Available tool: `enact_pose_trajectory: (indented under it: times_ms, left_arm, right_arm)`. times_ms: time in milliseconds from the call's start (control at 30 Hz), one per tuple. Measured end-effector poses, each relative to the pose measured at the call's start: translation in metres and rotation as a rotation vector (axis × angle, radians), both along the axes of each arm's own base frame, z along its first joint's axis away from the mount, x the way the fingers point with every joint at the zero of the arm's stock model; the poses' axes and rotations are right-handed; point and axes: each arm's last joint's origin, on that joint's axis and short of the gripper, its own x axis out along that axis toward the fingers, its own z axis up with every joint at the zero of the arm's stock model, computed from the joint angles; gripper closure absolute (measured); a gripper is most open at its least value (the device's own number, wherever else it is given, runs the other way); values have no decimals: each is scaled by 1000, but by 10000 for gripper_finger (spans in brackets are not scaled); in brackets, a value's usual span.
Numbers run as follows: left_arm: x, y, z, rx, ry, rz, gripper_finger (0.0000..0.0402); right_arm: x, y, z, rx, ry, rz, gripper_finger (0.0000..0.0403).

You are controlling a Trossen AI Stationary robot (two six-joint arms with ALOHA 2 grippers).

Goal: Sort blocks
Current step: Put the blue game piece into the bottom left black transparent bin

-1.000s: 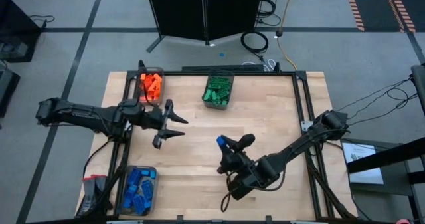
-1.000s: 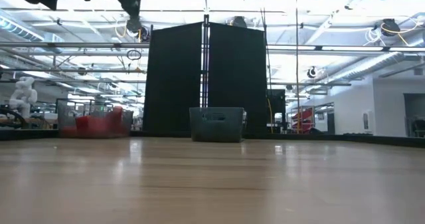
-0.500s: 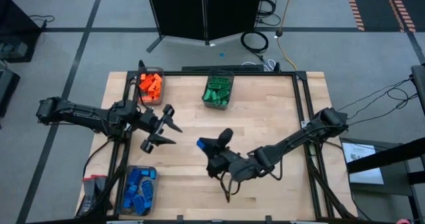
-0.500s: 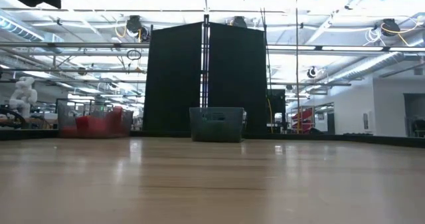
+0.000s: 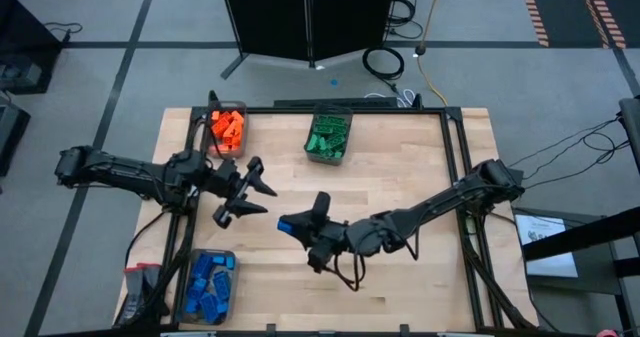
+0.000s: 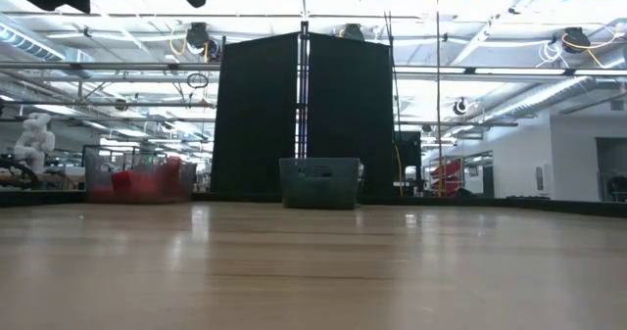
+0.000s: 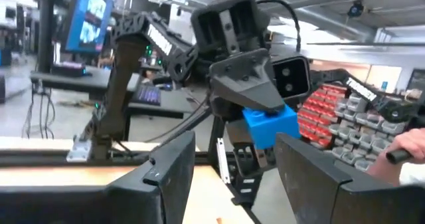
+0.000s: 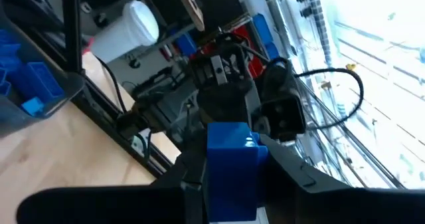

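The right end effector [image 5: 291, 224] is clamped on a blue block [image 5: 287, 225], held up above the worktop [image 5: 400, 177] about midway between the green bin [image 5: 328, 135] and the blue bin [image 5: 208, 285]. My guess is it is carried high so it clears the worktop on the way to the blue bin, where the other blue blocks [image 5: 206, 282] lie. The left end effector [image 5: 256, 198] hangs just beside the block on the orange bin [image 5: 227, 127] side, fingers spread with nothing between them; facing the block, it may be waiting for a handover. Orange blocks [image 5: 228, 127] and green blocks [image 5: 327, 134] sit in their bins. Compared with a second ago, the right arm has swung the block away from its own side toward the left end effector, which has drawn back slightly
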Motion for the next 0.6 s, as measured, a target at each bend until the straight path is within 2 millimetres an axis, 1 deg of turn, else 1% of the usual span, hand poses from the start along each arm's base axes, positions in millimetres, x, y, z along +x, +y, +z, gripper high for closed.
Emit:
enact_pose_trajectory:
  times_ms: [167,267,333,467,600]
  left_arm:
    - [6,0,-6,-40,54,-7,197]
    - [11,-1,-11,-20,71,-3,193]
    - [13,-1,-13,-1,75,-11,187]
    - [12,-3,-12,21,48,-85,167]
    - [11,-5,-10,41,23,-156,145]
  right_arm:
    - [4,-8,1,-13,-10,14,328]
    - [5,-11,1,-14,-9,9,328]
    - [5,-11,1,-13,-5,7,328]
    - [4,-10,-3,-27,36,1,328]
    - [2,-7,-4,-37,44,-61,328]
